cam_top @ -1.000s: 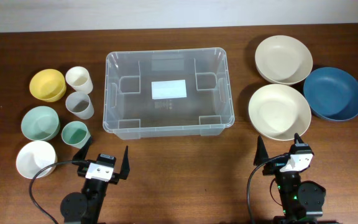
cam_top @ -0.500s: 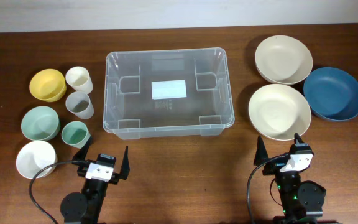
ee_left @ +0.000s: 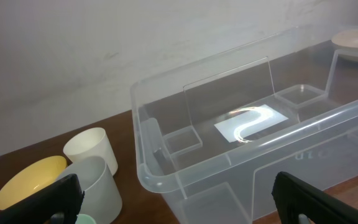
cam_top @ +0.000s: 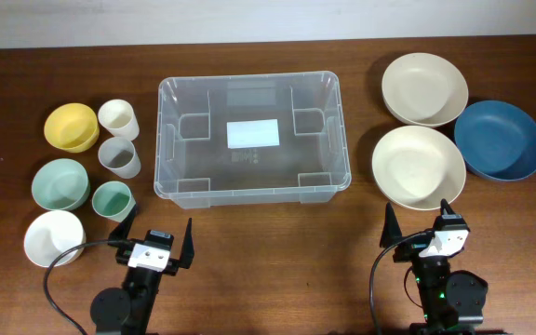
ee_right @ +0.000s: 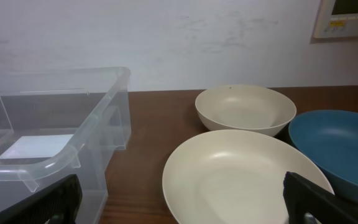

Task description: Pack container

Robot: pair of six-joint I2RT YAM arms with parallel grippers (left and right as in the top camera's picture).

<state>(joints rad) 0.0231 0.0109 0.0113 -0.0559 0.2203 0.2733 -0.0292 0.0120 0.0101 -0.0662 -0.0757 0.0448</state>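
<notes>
The left gripper (cam_top: pixel 159 233) has its fingers spread wide. The container (cam_top: pixel 253 140) stands upright on the table (cam_top: pixel 361 219) just ahead of them, slightly to their right. Cups (cam_top: pixel 119 158) and small bowls (cam_top: pixel 60 184) sit ahead to their left. The right gripper (cam_top: pixel 417 221) is spread wide too. A cream bowl (cam_top: pixel 418 167) lies straight ahead of its fingers, with the container ahead-left and a blue bowl (cam_top: pixel 499 140) ahead-right.

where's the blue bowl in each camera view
overhead: blue bowl at far right, just right of the near cream bowl.
left wrist: not in it.
right wrist: at the right edge, again right of that cream bowl.
shared landmark: the clear container, seen in all three views.
</notes>
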